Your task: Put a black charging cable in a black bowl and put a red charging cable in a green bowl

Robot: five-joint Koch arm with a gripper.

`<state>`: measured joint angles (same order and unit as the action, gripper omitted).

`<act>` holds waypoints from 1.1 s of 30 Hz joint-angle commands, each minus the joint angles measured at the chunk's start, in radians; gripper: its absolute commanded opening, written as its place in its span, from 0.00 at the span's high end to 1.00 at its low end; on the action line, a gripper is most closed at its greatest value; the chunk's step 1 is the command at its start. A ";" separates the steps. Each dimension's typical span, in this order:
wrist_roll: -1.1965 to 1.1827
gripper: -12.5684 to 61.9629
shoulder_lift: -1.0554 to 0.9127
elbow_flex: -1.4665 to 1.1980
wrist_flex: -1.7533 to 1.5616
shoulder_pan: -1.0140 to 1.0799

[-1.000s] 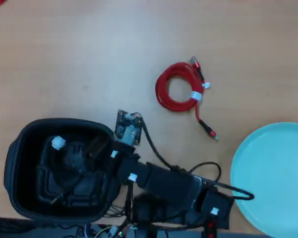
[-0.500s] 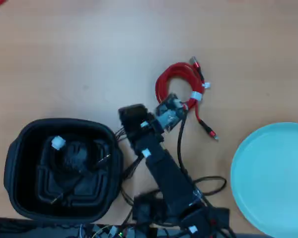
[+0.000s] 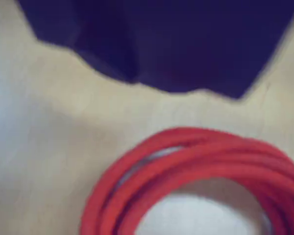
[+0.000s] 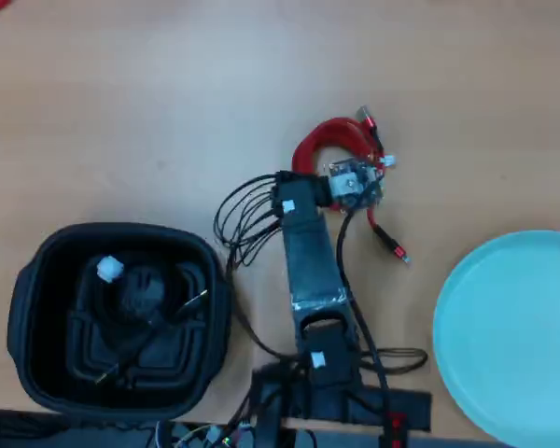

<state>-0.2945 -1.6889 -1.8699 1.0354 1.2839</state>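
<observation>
The red charging cable [image 4: 329,136] lies coiled on the wooden table, and its lower half is covered by my gripper [image 4: 347,183] hovering right above it. In the wrist view the red charging cable [image 3: 196,149] fills the lower frame, close and blurred, below a dark blurred part of the gripper [image 3: 161,44]. The jaws are not distinguishable in either view. The black charging cable [image 4: 138,301], with a white tie, rests inside the black bowl [image 4: 26,280] at lower left. The green bowl [image 4: 513,336] sits at the right edge, holding nothing.
The arm's base and loose black wires [image 4: 243,219] sit at the bottom centre, between the two bowls. Bare wooden tabletop [image 4: 149,103] spreads across the upper half of the overhead view.
The arm has swung away from the black bowl, up and to the right, and now covers the red cable's coil. The black cable stays in the black bowl.
</observation>
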 commanded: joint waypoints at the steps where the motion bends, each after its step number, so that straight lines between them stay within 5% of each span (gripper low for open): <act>1: 0.071 0.93 -0.006 0.043 0.026 0.040; 9: 0.124 0.85 -0.003 0.040 0.112 0.152; 19: 0.124 0.43 0.021 0.038 0.109 0.153; 33: 0.120 0.42 0.288 0.040 0.061 0.164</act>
<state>-0.1825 -1.4067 -1.8638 1.1198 1.4419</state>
